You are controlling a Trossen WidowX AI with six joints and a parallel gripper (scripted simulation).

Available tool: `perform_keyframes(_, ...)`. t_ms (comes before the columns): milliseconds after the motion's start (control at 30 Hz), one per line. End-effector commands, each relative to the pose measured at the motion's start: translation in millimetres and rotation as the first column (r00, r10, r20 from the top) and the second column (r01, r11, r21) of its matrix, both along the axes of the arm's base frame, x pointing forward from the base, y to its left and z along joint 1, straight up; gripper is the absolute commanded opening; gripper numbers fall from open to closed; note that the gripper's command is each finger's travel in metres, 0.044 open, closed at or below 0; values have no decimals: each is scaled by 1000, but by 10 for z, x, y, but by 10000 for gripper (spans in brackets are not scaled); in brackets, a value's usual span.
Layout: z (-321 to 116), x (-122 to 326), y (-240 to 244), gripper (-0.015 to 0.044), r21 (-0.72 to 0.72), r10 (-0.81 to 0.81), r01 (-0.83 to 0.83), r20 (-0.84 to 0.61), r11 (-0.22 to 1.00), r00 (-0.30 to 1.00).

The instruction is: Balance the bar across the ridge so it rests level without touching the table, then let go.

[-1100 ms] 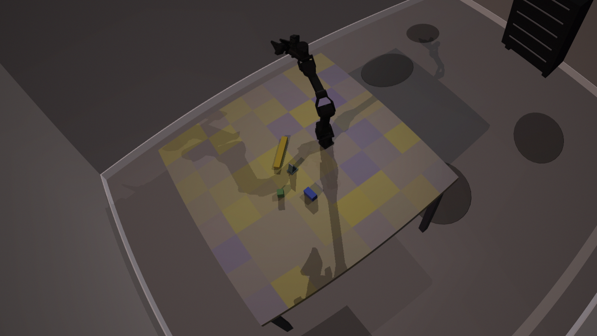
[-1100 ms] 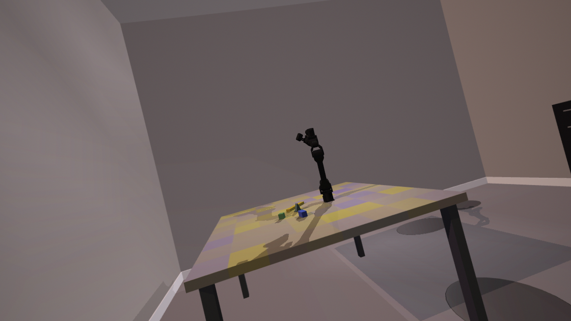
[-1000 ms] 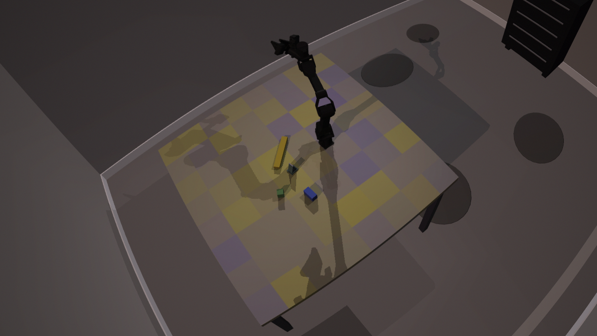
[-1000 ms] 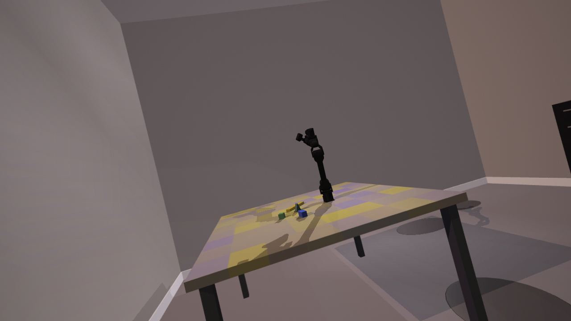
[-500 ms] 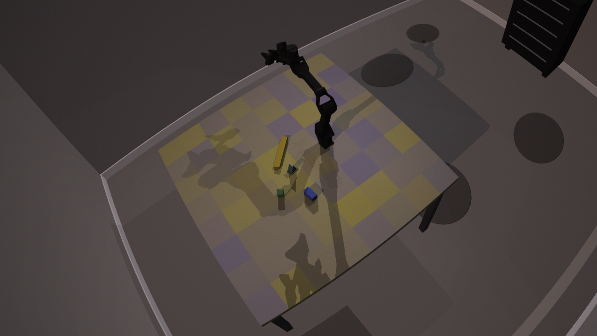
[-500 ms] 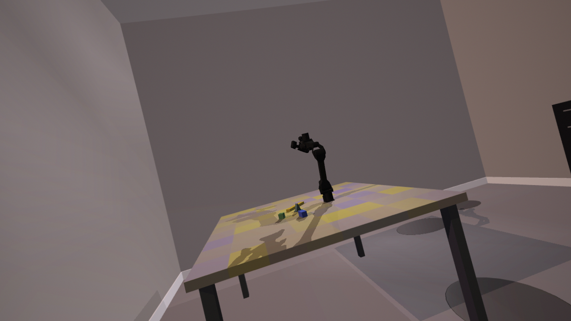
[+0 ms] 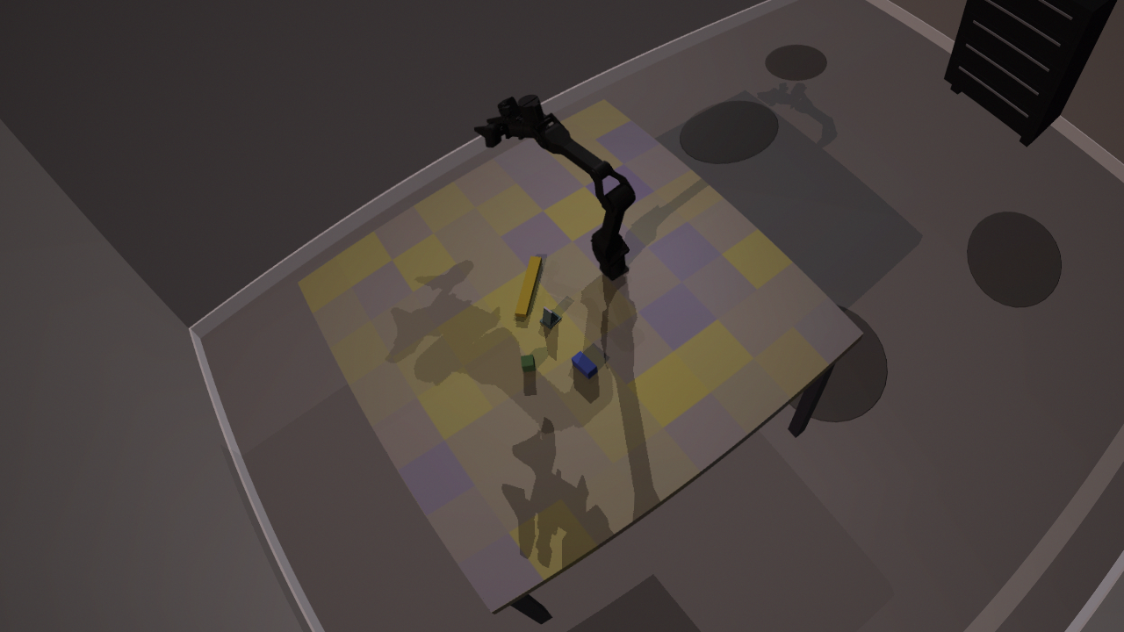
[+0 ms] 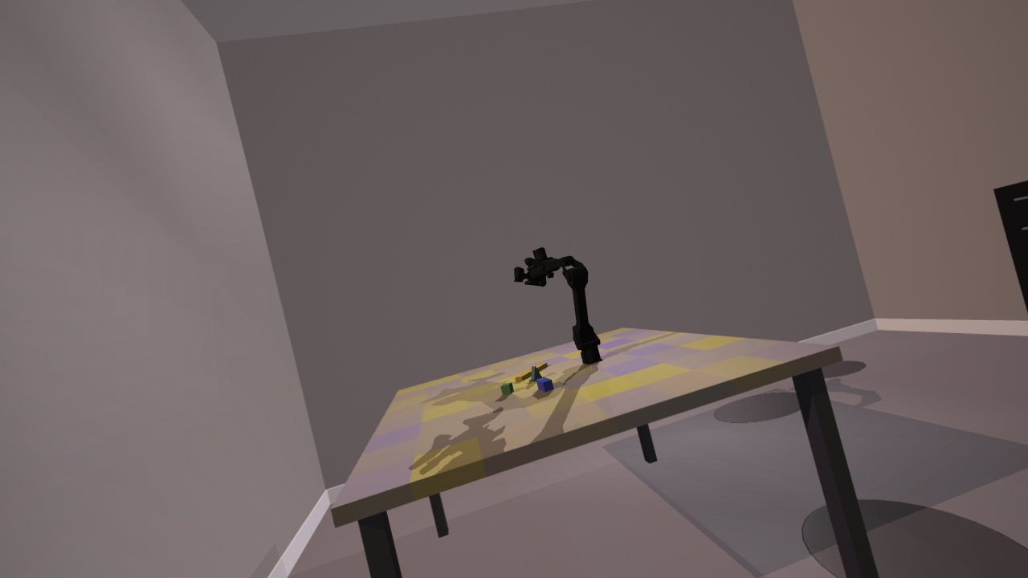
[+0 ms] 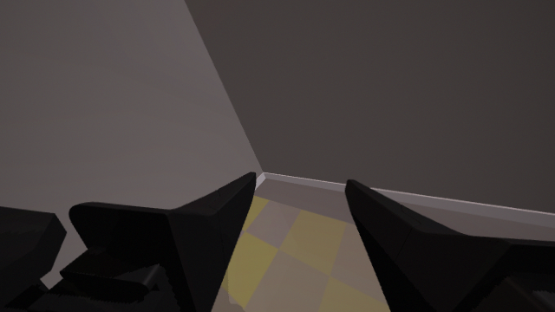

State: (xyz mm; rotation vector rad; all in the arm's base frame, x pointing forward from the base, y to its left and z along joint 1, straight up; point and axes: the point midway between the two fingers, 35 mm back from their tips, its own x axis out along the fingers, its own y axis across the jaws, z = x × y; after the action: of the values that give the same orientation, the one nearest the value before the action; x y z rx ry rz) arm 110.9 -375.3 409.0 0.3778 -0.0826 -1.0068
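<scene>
- From the top, a checkered table (image 7: 440,475) (image 8: 646,377) (image 9: 312,234) in yellow, purple and tan stands in a dim, grey-walled room; the small objects sit well inside its edges.
- The black gripper (image 7: 480,135) (image 8: 523,277) (image 9: 300,181) is raised high, well apart from those objects; its fingers are spread, with nothing held or touched.
- A yellow bar (image 7: 529,286) (image 8: 523,376) lies on the table, off the ridge.
- A green block (image 7: 528,362) (image 8: 507,388) sits near them.
- The small dark ridge (image 7: 550,317) (image 8: 534,374) stands just beside the bar.
- A blue block (image 7: 584,364) (image 8: 544,384) is nearby.
- The arm (image 7: 577,153) (image 8: 580,305) stands on the table.
- Far right, a black cabinet (image 7: 1013,62) (image 8: 1013,237) stands beyond the table.
</scene>
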Motion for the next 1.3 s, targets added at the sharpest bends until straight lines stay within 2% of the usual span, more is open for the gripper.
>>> perform_keyframes(0,-233,182,11,315,45,44,-41,-64,998,997)
perform_keyframes(467,-815,810,250,315,146,227,-192,-286,970,931)
perform_keyframes(667,-1081,1047,422,315,198,323,-264,-386,944,864)
perform_keyframes(967,-1494,1362,768,315,288,476,-380,-532,879,700)
perform_keyframes(1267,-1874,1584,1175,315,382,604,-487,-646,785,467)
